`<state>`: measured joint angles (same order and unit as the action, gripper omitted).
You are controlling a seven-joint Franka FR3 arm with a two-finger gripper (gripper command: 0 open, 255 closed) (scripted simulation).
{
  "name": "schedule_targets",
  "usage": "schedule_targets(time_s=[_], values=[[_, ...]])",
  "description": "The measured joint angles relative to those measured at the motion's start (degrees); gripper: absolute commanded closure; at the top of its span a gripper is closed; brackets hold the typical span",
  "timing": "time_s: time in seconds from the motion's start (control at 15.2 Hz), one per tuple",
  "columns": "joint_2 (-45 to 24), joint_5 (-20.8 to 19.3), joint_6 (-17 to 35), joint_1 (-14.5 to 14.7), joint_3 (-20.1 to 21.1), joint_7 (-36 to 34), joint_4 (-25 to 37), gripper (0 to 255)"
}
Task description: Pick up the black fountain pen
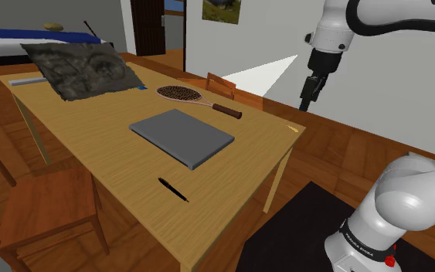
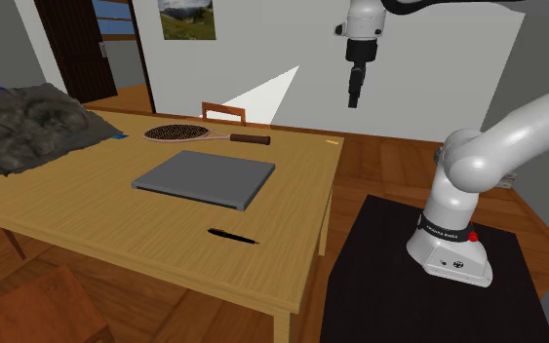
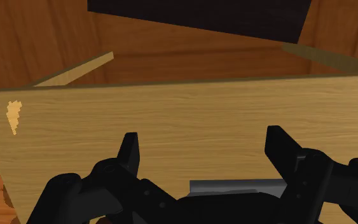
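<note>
Shoulder view, from my remote desk: the job stands at its start. The wooden table spreads wide, and my gripper hangs high over the end nearest the stand, well apart from everything on the tabletop. In the wrist view its fingers stand spread, with nothing between them but tabletop below. The black fountain pen lies flat and untouched on bare wood, between the grey slab and the table's near edge. By my reckoning the whole task is left: cross over, descend, close, lift.

The table is pale, straight-grained wood, a plain rectangle on slim legs. At its far end sits a dark cloth, mottled grey and crumpled into soft ridges. The slab is thin, matte and square-cornered. Beyond it lies a racket, its oval head densely dotted and its handle dark brown. The pen is a slim, straight black stick, which I judge easy to roll. A tiny orange fleck marks the corner.
</note>
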<state>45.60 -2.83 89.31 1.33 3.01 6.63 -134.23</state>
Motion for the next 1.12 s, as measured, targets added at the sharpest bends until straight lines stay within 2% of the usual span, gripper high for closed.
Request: schedule_targets(time_s=[0.13, 0.46, 1.12], values=[[-0.4, 0.4, 0.5, 0.2, 0.5, -0.5, -0.1, 0], [-5.2, 3.8, 5.2, 1.8, 4.6, -5.1, -0.9, 0], [-19.6, 8.8, 15.6, 4.5, 13.7, -15.2, 2.1, 0]])
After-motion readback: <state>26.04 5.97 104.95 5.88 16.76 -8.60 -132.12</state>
